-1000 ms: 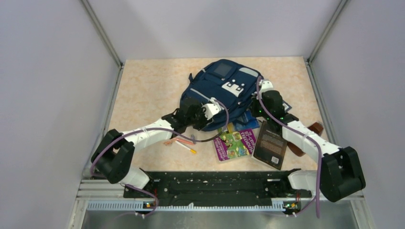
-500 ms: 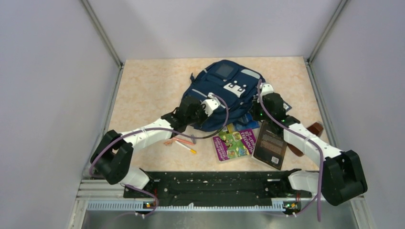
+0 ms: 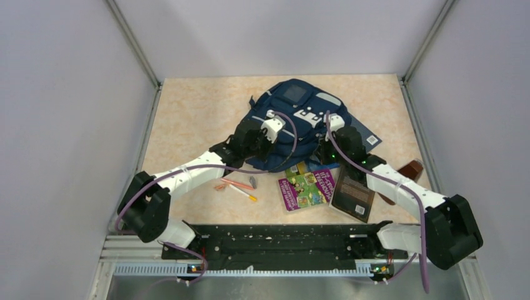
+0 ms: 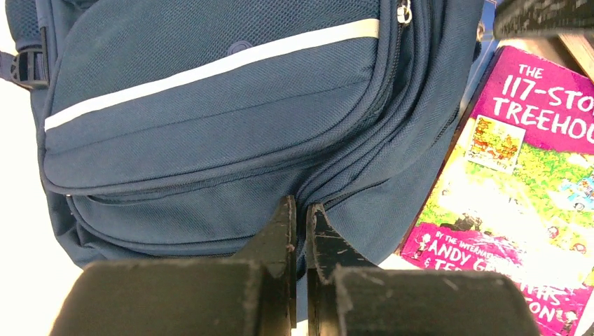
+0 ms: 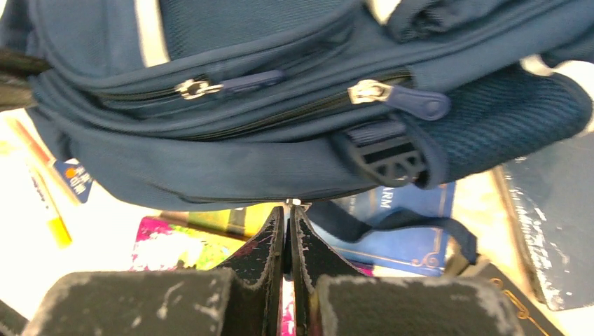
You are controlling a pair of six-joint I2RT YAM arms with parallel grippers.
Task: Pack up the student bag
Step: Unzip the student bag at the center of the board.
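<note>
Seeing the student bag (image 3: 294, 119) lying front pocket up toward the far middle of the tabletop (image 3: 187, 119). Reaching in low from both sides, elbows bent, wrists pointing at its near edge. Noting a purple book (image 3: 305, 189) and a dark book (image 3: 353, 192) lying just in front. Pinching, it seems, the bag's bottom fabric with the left gripper (image 4: 299, 210) and a zipper pull with the right gripper (image 5: 288, 210), each one's fingers nearly touching.
</note>
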